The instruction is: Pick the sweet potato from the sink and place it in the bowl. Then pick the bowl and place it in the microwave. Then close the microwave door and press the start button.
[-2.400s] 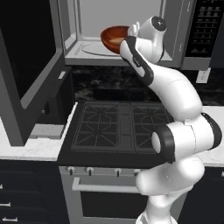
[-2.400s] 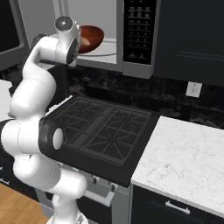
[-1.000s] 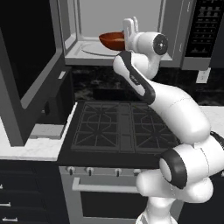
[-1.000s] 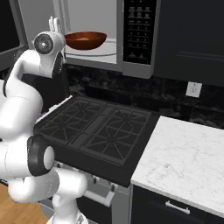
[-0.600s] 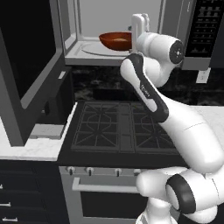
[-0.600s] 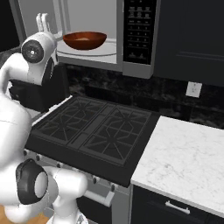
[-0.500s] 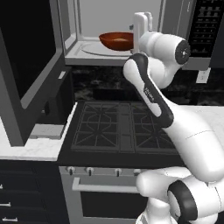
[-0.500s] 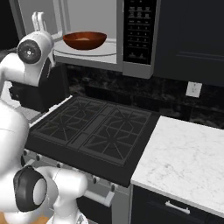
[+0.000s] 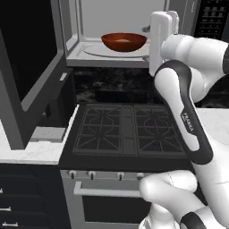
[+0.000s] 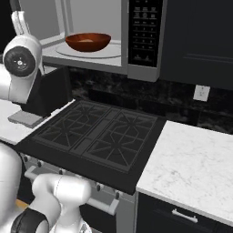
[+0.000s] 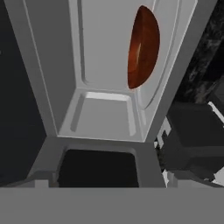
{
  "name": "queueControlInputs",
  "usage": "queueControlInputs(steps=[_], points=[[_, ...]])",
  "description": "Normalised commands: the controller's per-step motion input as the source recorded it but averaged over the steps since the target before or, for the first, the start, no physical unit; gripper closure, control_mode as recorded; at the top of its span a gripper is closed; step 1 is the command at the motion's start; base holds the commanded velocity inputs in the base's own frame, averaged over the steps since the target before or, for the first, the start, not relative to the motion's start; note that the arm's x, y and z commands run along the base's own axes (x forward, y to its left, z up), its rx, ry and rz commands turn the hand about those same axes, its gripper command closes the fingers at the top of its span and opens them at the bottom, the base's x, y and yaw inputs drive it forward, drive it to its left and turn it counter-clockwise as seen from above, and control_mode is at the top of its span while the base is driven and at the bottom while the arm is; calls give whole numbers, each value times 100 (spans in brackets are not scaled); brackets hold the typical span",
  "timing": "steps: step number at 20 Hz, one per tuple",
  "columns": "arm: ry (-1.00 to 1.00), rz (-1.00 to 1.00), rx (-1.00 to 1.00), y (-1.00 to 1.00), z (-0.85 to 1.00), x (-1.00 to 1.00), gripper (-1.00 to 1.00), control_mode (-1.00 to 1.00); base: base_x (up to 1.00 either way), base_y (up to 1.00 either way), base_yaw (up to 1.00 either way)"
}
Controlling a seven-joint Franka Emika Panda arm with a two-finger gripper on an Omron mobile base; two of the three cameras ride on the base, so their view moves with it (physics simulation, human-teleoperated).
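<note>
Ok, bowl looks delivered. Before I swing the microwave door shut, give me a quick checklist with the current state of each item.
1. Bowl sits on the turntable inside the microwave: ok.
2. Sweet potato in the bowl: cannot tell, a pale patch shows inside it.
3. Gripper released, jaws apart, nothing held: ok.
4. Gripper clear of the cavity: cannot tell, it stands upright at the opening's right edge.
5. Microwave door open wide to the left: ok.
6. Door's swing path free of the arm: not ok.
</note>
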Motion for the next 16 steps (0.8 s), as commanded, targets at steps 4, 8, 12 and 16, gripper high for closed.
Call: queueControlInputs(steps=[4,8,12,16], points=[[-11,10,0,16,-32,-100,-100,-100,0,0,0],[0,4,0,40,-31,-100,-100,-100,0,0,0],[-1,-1,4,62,-27,-100,-100,-100,0,0,0],[-8,-12,4,71,-24,-93,-100,-100,0,0,0]])
